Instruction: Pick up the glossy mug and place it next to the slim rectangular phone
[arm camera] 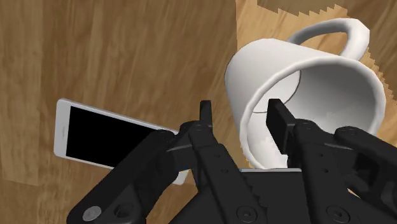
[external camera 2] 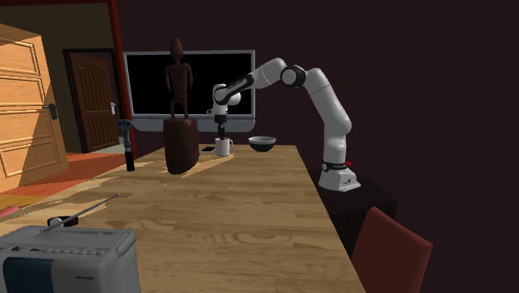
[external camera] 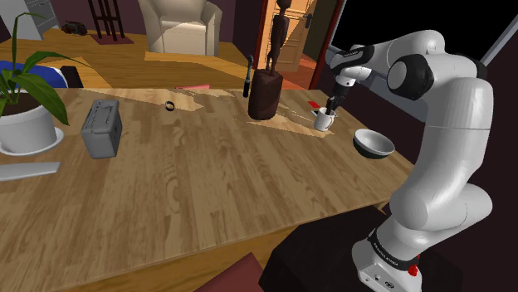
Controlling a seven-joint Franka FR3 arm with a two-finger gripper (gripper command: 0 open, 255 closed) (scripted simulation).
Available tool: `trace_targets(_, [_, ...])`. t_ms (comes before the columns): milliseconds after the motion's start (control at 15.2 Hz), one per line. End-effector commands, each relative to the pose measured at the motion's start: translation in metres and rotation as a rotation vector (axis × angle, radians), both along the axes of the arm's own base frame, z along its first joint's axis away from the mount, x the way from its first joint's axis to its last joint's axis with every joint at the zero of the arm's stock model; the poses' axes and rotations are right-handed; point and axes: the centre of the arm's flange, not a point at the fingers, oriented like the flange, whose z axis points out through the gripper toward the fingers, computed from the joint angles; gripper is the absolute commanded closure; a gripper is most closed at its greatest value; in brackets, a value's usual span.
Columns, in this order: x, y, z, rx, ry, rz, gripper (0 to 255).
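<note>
In the shoulder view, the gripper (external camera: 332,108) is hanging straight over the white mug (external camera: 323,121). The mug is standing upright near the tabletop's (external camera: 216,191) far edge, between a dark statue (external camera: 266,93) and a bowl (external camera: 373,143) that is sitting near the table's right edge.

In the second exterior view, the gripper (external camera 2: 221,131) is reaching down to the mug's (external camera 2: 223,147) rim near the tabletop's far end.

In the wrist view, the fingers (arm camera: 205,114) are standing partly apart astride the mug's wall, one outside and one inside. A gap is showing beside the outer finger, so they are clasping nothing. The phone (arm camera: 108,137), white-framed with a black screen, is lying flat just beside the mug.
</note>
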Motion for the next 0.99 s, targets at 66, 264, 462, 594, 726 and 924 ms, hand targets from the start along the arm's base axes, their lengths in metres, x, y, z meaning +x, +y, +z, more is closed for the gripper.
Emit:
trace_targets(66, [0.0,0.0,0.0,0.0,0.0,0.0,0])
trace_targets(264, [0.0,0.0,0.0,0.0,0.0,0.0,0])
trace_targets(462, [-0.001,-0.002,0.04,0.0,0.0,0.0,0])
trace_targets(594, [-0.001,-0.003,0.05,0.0,0.0,0.0,0])
trace_targets(726, [-0.001,-0.003,0.05,0.0,0.0,0.0,0])
trace_targets(924, [-0.001,-0.003,0.05,0.0,0.0,0.0,0])
